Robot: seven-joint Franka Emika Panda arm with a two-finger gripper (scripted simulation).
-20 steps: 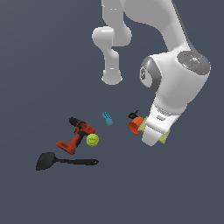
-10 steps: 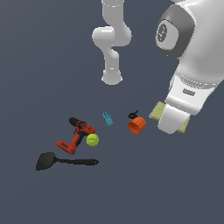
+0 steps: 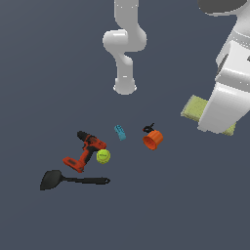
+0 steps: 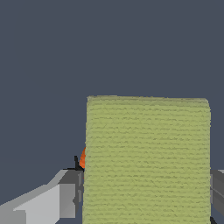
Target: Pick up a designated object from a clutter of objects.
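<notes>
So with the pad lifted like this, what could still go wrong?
1. The yellow-green pad is soft-looking and held only at its side edges by the tool; it might flex and slip out.
2. If dropped, it could land near the orange cup and the small black item.
3. In the exterior view the arm hides most of the pad, so slippage is hard to judge.

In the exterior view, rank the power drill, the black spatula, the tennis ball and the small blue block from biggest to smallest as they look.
1. black spatula, longest
2. power drill, clearly shorter but bulkier, so these two are close
3. tennis ball
4. small blue block, about as long as the ball but much narrower
</notes>
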